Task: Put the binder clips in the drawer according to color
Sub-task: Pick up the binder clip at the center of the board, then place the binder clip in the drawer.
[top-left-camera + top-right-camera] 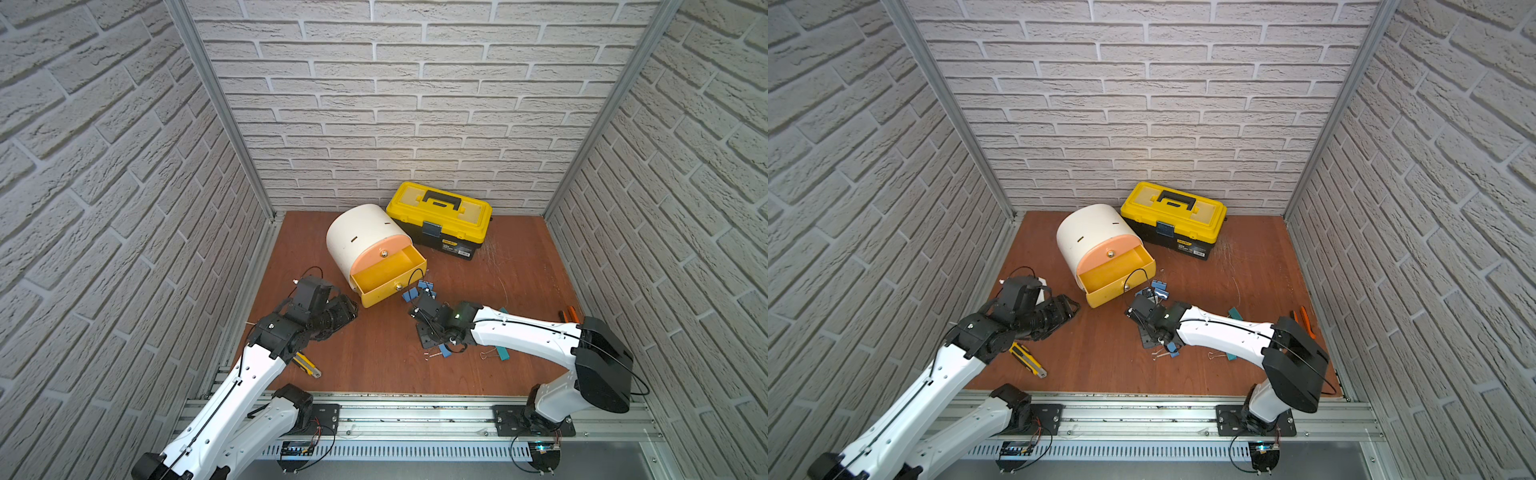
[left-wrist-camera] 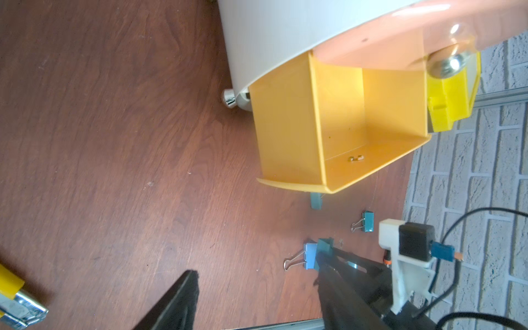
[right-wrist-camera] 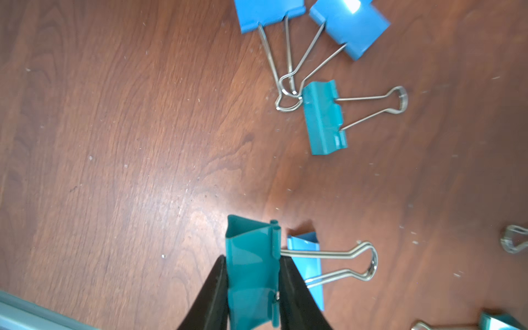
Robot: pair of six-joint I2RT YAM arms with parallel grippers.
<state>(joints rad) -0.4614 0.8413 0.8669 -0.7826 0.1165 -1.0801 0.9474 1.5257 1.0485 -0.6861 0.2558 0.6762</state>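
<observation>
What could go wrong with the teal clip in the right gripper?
The right gripper pinches the teal clip by its glossy sides, so it might slip on lifting. A blue clip lies right beside it and could get dragged along. Only the yellow drawer stands open; dropping teal there would probably missort it.

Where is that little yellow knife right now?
In both top views the yellow utility knife lies on the wooden table on the robot's left side, beside the left arm, near the front rail.
</observation>
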